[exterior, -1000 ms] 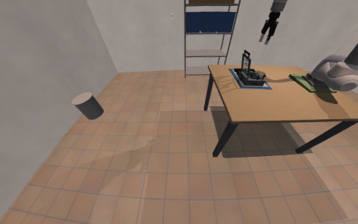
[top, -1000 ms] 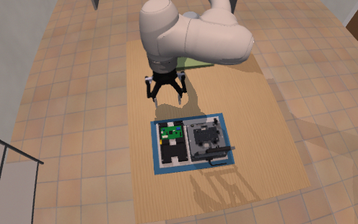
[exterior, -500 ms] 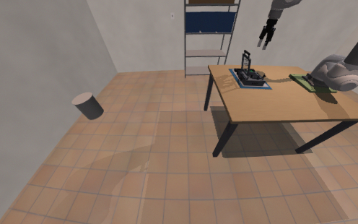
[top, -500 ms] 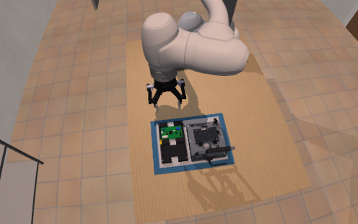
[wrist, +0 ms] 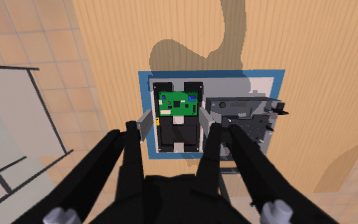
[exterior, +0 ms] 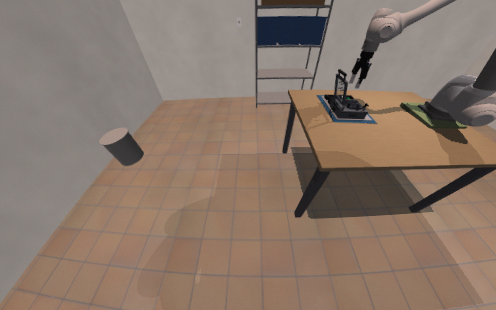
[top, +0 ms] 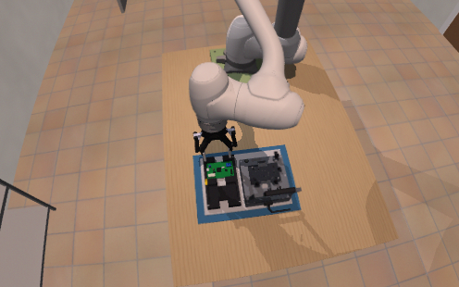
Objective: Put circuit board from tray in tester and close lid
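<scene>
Showing green board (top: 219,170) (wrist: 178,104) inside black tray (top: 223,193) (wrist: 178,135)

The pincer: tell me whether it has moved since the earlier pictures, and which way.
Yes: the pincer has come down toward the tray, judged against the table.
</scene>
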You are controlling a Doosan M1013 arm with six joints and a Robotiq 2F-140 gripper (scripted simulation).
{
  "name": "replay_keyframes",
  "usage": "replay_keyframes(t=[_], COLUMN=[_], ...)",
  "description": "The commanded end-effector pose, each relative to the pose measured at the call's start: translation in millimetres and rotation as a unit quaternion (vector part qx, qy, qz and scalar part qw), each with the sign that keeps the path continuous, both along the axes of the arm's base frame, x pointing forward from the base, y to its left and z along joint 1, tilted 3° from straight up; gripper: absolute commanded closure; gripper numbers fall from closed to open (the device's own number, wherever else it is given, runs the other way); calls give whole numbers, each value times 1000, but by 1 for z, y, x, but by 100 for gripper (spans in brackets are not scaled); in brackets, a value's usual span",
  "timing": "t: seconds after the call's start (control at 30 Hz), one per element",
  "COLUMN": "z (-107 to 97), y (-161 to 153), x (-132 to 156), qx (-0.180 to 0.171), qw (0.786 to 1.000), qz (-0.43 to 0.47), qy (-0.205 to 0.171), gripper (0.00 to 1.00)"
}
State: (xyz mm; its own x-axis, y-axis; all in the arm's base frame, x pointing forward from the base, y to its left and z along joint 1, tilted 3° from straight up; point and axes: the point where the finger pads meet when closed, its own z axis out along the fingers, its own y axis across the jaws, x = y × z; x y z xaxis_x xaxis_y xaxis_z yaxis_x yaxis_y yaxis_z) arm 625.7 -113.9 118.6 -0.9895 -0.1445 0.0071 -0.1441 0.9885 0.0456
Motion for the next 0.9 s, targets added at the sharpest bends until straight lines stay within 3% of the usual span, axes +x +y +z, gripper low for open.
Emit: replay_keyframes(t=[0.0,0.17,0.33,0.87], z=[-14,-50,-68,-72], y=[0,1,1,1], x=[1,-1,-1,-1], qx=[0,0,0,0], qw=[1000,1000,1000,1000], qz=[0,0,0,0], qy=[-1,-1,-1,-1], gripper=[42,42,42,42])
